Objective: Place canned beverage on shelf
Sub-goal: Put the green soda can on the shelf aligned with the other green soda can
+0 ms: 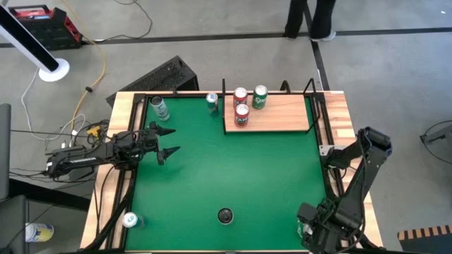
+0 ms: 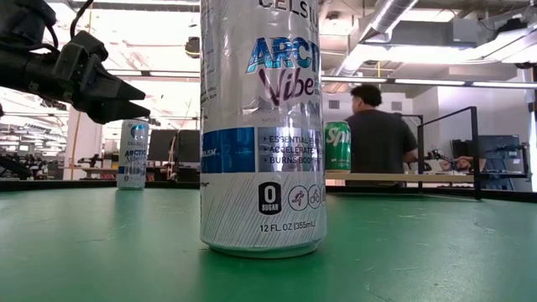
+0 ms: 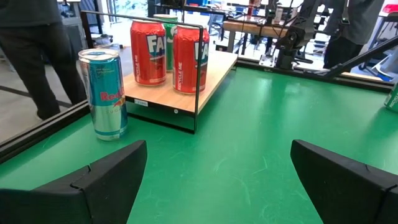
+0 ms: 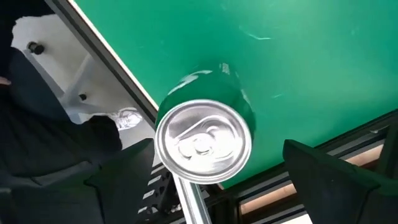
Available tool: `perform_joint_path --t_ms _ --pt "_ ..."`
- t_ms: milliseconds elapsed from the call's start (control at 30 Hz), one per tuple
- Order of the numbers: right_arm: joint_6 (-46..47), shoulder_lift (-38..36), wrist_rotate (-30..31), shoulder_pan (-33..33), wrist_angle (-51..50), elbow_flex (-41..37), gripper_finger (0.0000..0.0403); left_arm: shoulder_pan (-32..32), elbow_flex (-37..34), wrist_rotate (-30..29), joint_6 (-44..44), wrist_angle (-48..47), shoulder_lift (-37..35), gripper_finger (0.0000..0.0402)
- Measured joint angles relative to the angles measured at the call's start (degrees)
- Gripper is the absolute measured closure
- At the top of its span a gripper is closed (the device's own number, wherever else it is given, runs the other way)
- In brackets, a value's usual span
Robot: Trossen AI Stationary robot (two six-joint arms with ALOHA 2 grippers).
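The shelf (image 1: 275, 118) stands at the table's far side and bears two red cans (image 1: 241, 113) and a green can (image 1: 260, 97). My right gripper (image 4: 217, 152) is open at the table's near right corner (image 1: 308, 227), pointing down over a green can (image 4: 202, 140) that stands upright on the table; its fingers stand on either side of the can's top without touching it. My left gripper (image 1: 167, 141) is open and empty above the table's left side, also seen in the low view (image 2: 126, 96). A blue-and-silver can (image 3: 106, 93) stands just left of the shelf.
A silver can (image 1: 159, 107) stands at the far left and another can (image 1: 130, 220) at the near left corner. A tall silver can (image 2: 262, 126) stands near the middle of the near edge (image 1: 224, 215). A person (image 2: 377, 134) stands beyond the table.
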Motion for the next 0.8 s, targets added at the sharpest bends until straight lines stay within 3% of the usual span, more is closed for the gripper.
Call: perform_joint_path --t_ms 800 --pt "1.29 0.36 0.21 -0.36 3.22 -1.06 0.0009 0.00 0.00 0.00 0.00 0.00 0.00 0.0020"
